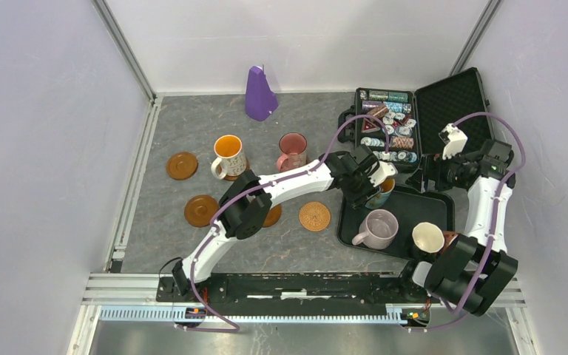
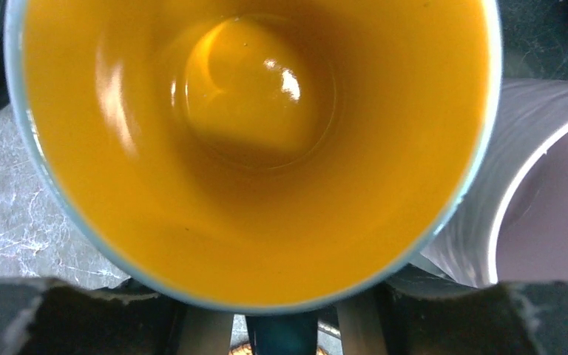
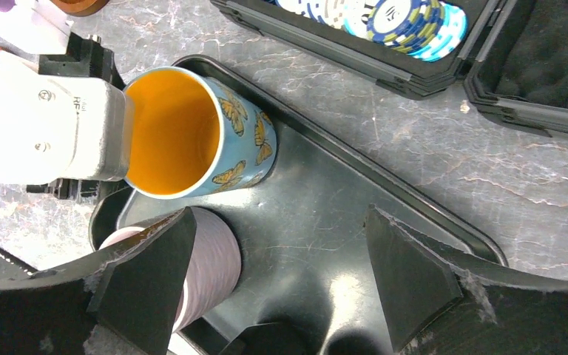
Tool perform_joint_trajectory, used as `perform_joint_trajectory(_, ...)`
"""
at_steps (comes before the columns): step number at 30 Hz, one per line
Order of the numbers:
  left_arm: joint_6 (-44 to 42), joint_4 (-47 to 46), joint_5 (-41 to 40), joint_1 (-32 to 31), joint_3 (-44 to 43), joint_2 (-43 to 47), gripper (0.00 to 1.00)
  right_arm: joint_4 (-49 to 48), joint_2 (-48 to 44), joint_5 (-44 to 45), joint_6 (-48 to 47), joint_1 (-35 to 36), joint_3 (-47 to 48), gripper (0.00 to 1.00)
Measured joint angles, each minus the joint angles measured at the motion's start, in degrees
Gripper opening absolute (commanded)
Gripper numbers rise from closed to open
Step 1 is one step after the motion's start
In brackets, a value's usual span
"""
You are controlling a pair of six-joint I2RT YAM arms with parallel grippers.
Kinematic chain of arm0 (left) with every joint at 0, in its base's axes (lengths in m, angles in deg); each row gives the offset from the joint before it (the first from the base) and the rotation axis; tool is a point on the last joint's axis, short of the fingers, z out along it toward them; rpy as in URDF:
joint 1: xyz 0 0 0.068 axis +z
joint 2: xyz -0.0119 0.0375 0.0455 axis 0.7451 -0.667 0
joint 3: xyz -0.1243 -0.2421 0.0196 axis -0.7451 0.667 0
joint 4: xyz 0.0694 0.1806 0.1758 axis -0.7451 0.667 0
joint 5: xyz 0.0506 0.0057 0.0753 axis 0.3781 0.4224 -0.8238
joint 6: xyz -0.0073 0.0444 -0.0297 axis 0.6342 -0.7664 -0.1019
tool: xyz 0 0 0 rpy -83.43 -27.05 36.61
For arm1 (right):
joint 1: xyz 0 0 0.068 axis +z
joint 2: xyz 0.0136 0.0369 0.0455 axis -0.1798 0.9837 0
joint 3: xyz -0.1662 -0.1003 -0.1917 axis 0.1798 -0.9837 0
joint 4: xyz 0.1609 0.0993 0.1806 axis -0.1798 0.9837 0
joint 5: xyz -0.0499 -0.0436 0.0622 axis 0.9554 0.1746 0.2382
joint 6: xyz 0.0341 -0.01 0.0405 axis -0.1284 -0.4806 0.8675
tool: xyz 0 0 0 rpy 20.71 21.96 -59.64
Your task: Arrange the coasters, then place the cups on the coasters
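Note:
A blue cup with butterflies and a yellow inside stands at the far left corner of the black tray. My left gripper straddles its dark handle, fingers close on either side with narrow gaps showing. A lilac cup and a cream-inside cup also stand in the tray. My right gripper hangs open and empty over the tray floor beside the lilac cup. On the table are dark brown coasters, a patterned orange coaster, a white cup on a coaster, and a pink cup.
An open black case of poker chips lies just behind the tray, its lid leaning back. A purple cone-shaped object stands at the back. The left arm crosses over another brown coaster. Walls enclose the table on three sides.

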Motion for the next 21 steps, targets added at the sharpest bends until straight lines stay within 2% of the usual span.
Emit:
perform_joint_trajectory(4, 0.0, 0.1, -1.0, 0.0, -0.5, -0.8, 0.41, 0.3, 0.9, -0.1, -0.4, -1.3, 1.1, 0.91)
perform_joint_trajectory(9, -0.3, 0.9, -1.8, 0.0, -1.9, -1.8, 0.19, 1.1, 2.2, -0.1, -0.9, -2.1, 2.2, 0.91)
perform_joint_trajectory(11, -0.5, 1.2, -2.0, 0.0, -2.4, -1.9, 0.17, 1.4, 2.8, -0.1, -1.0, -2.4, 2.6, 0.91)
perform_joint_trajectory(14, -0.5, 1.8, -2.2, 0.0, -2.7, -1.9, 0.03, 1.4, 3.2, -0.1, -1.0, -2.8, 2.8, 0.91)
perform_joint_trajectory(21, -0.5, 2.6, -2.3, 0.0, -3.1, -1.7, 0.02, 1.0, 3.7, -0.1, -0.9, -3.3, 2.9, 0.91)
